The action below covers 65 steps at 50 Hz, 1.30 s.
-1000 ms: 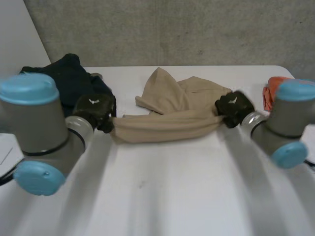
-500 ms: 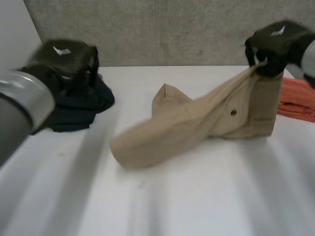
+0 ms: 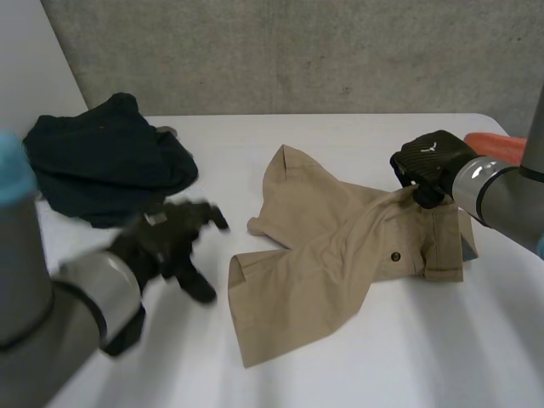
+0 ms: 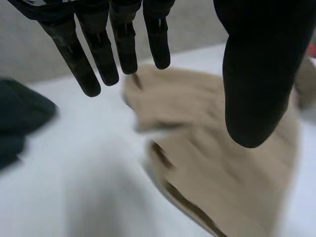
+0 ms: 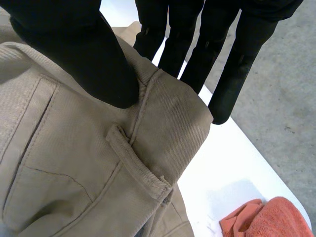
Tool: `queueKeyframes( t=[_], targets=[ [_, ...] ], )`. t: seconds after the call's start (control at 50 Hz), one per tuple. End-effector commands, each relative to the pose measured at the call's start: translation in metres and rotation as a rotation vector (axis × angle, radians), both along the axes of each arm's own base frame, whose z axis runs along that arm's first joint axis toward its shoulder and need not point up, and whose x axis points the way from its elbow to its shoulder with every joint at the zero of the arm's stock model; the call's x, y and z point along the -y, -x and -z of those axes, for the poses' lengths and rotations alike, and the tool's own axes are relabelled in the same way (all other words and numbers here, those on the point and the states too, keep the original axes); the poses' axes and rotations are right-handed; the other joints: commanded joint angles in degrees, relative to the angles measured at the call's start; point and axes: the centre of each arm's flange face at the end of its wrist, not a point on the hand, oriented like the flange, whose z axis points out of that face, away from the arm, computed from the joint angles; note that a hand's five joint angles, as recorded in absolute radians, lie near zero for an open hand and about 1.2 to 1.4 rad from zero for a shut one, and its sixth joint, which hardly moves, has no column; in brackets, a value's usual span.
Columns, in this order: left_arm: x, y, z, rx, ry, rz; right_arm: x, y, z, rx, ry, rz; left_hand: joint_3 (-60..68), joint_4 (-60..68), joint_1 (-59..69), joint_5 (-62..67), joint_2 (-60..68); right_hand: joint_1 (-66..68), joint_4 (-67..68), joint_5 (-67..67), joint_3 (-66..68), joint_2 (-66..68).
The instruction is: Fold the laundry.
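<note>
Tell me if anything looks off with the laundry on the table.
The tan shorts lie crumpled and skewed, legs splayed unevenly, not flat for folding. The right hand pinches their waistband; the left hand hangs open beside them, holding nothing. A dark garment sits heaped unfolded at the far left of the table.
</note>
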Motion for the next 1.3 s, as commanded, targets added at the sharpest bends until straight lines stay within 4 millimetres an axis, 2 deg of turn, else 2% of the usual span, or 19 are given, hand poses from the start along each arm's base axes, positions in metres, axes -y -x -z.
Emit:
queueKeyframes(
  t=[0.02,0.16,0.32,0.46,0.5,0.6,0.76,0.94,1.06,1.12,1.16,1.18,1.24,1.26,1.3],
  targets=[
    [0.005,0.016,0.052,0.073,-0.047,0.022,-0.01,0.01,-0.013,0.053,0.0,0.015,0.7,0.9,0.9,1.0,0.7,16.2,11.5,11.9,12.1,13.0],
    [0.026,0.036,0.072,0.117,0.056,0.036,-0.022,0.015,-0.017,0.071,-0.003,-0.016,7.4,7.7,7.6,7.7,7.5,16.2,11.5,11.9,12.1,13.0],
    [0.019,0.05,0.098,0.171,0.005,0.097,-0.025,0.018,-0.013,0.071,0.0,-0.01,8.8,9.0,9.0,9.1,8.8,16.2,11.5,11.9,12.1,13.0],
    [0.022,0.056,0.111,0.203,0.017,0.105,-0.025,0.019,-0.011,0.071,-0.006,-0.011,10.6,10.9,10.8,10.9,10.7,16.2,11.5,11.9,12.1,13.0],
    [0.021,0.058,0.113,0.224,0.038,0.118,-0.025,0.019,-0.011,0.074,-0.004,-0.01,14.6,14.9,14.9,15.0,14.7,16.2,11.5,11.9,12.1,13.0],
    [0.026,0.063,0.114,0.233,0.12,0.126,-0.025,0.021,-0.011,0.078,0.001,-0.002,54.3,54.5,54.5,54.6,54.3,16.2,11.5,11.9,12.1,13.0],
    [0.032,0.069,0.118,0.241,0.166,0.141,-0.024,0.028,-0.012,0.076,0.006,0.015,55.5,55.8,55.7,55.8,55.6,16.2,11.5,11.9,12.1,13.0],
    [0.025,0.053,0.053,0.168,0.232,0.099,-0.029,0.03,-0.018,0.088,0.015,-0.008,55.5,55.8,55.7,55.8,55.6,16.2,11.5,11.9,12.1,13.0],
    [0.017,0.048,0.049,0.178,0.212,0.145,-0.031,0.029,-0.015,0.085,0.003,-0.01,55.5,55.8,55.7,55.8,55.6,16.2,11.5,11.9,12.1,13.0],
    [0.012,0.034,0.042,0.226,0.168,0.114,-0.034,0.031,-0.014,0.082,-0.015,-0.004,55.5,55.8,55.7,55.8,55.6,16.2,11.5,11.9,12.1,13.0],
    [0.006,0.022,0.013,0.212,0.208,0.077,-0.036,0.035,-0.026,0.085,0.007,0.005,55.5,55.8,55.7,55.8,55.6,16.2,11.5,11.9,12.1,13.0],
    [0.003,0.015,-0.013,0.167,0.268,0.048,-0.037,0.041,-0.042,0.092,0.053,0.017,55.5,55.8,55.7,55.8,55.6,16.2,11.5,11.9,12.1,13.0],
    [0.003,0.003,-0.056,0.09,0.39,0.006,-0.04,0.047,-0.073,0.097,0.145,0.023,55.5,55.8,55.7,55.8,55.6,16.2,11.5,11.9,12.1,13.0],
    [0.001,-0.003,-0.086,0.044,0.475,-0.002,-0.044,0.049,-0.095,0.108,0.211,0.013,55.5,55.8,55.7,55.8,55.6,16.2,11.5,11.9,12.1,13.0],
    [-0.004,-0.009,-0.113,0.009,0.554,0.0,-0.05,0.05,-0.117,0.123,0.27,0.003,55.5,55.8,55.7,55.8,55.6,16.2,11.5,11.9,12.1,13.0]
  ],
)
